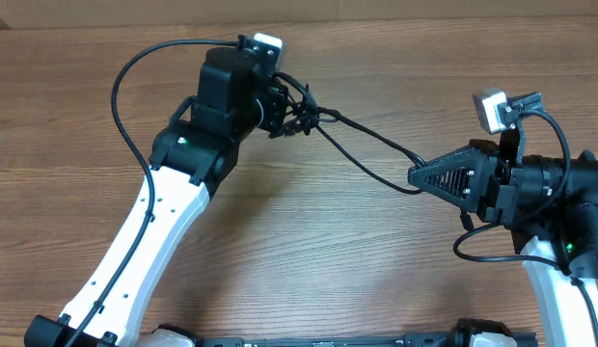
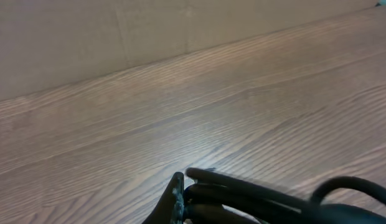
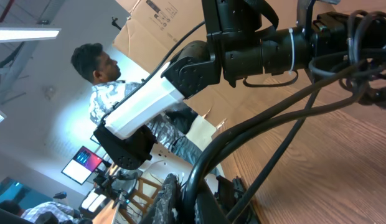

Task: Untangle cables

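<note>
Thin black plug-ended cables [image 1: 362, 128] stretch taut over the middle of the brown wood-grain table [image 1: 309, 260]. A knotted bunch is pinched in the closed left gripper [image 1: 291, 121], and the other end is clamped in the closed right gripper [image 1: 416, 177]. Bare tabletop lies open on the table's near side. A cardboard wall [image 2: 87, 37] lines its far edge, and a man in a patterned shirt [image 3: 103, 87] stands beyond the table.

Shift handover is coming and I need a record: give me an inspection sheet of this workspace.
Surface: wooden table, no damage seen.
Job's things: thin black cables stretched between both grippers, bunched in a knot at the left one.
Clutter: nothing seen.
Grippers: left gripper shut on the knotted bunch; right gripper shut on the stretched strands.
Cables: thicker arm wiring loops off the left arm, apart from the job's cords.
Surroundings: person, cardboard boxes and a lit monitor behind, in the right wrist view.
</note>
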You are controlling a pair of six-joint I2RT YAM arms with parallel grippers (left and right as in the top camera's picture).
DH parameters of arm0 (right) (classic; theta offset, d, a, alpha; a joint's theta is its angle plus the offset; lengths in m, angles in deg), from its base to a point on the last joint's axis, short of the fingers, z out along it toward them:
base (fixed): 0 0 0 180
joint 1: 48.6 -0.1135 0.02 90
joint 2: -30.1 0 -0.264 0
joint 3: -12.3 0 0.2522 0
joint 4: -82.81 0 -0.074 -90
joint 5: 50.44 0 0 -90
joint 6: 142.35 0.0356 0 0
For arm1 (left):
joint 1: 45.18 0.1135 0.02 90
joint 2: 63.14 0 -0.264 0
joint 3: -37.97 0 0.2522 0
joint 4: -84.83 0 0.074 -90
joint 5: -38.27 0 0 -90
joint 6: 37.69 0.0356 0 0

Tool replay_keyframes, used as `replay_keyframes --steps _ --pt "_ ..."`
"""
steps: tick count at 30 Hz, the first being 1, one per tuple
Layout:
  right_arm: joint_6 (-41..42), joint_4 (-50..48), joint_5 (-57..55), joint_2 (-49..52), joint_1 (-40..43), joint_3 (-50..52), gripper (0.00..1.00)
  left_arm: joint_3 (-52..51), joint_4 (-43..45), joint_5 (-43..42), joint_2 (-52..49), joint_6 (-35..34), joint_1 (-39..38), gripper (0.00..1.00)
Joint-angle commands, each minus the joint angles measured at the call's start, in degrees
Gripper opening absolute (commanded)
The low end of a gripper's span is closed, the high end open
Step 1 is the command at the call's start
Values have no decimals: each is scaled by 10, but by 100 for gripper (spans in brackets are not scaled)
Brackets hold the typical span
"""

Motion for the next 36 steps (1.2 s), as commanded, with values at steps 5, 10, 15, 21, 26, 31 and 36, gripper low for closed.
replay_keyframes --steps 5,10,15,21,26,31,36 --pt "2 -12 13 -28 1 -9 4 -3 -4 117 -17 -31 75 4" --pt "1 -12 13 -27 1 -9 4 -3 -7 63 -17 -31 80 4" --pt "-1 -13 13 -22 1 -9 20 -3 -3 -135 -17 27 79 4" --pt "-1 -12 13 14 1 -9 58 -3 -16 -265 -17 67 79 4" --pt "-1 -12 13 58 1 -9 63 -3 -23 -260 -17 36 79 4" --pt "-1 -13 13 96 1 -9 69 -3 -29 -216 -17 -54 79 4" --pt "-1 -14 13 115 1 -9 86 -3 -59 -106 -17 -145 69 4"
